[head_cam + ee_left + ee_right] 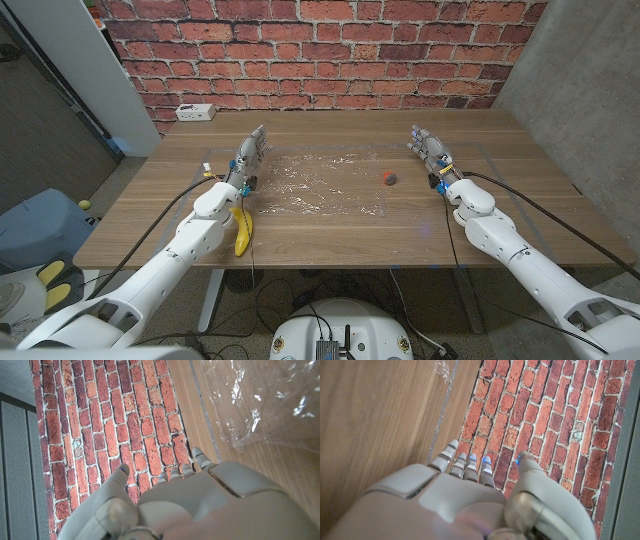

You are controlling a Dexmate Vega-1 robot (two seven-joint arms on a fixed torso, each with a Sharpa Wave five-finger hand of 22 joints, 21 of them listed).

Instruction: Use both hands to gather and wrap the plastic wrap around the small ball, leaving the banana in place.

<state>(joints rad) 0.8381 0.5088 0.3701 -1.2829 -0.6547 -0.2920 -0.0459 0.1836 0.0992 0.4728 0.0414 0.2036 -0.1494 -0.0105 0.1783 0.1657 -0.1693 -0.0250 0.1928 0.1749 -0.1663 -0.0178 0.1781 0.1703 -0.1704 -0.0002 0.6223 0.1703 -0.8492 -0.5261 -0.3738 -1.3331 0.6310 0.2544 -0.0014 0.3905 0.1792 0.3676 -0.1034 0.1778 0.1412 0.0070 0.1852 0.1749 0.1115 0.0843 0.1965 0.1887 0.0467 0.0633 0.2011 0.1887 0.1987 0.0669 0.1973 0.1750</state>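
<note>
From the head view I see my wooden worktop [330, 225] against a red brick wall [320, 50], a white power strip [194, 112] near that wall. The plastic wrap [315, 185] lies spread and crinkled mid-worktop. The small ball [391, 179] sits at the wrap's right edge; the banana [242, 230] lies just off its left near corner. My left hand [250, 155] stands at the wrap's left edge, my right hand [430, 150] beyond the ball, away from the wrap; both have their fingers straight and apart, holding nothing.

In the left wrist view, the left hand's fingers [199, 457] reach toward the brick wall, the wrap beside them on the wood.

In the right wrist view, the right hand's fingers [455, 457] extend bare above the worktop, a scrap of wrap far off.
</note>
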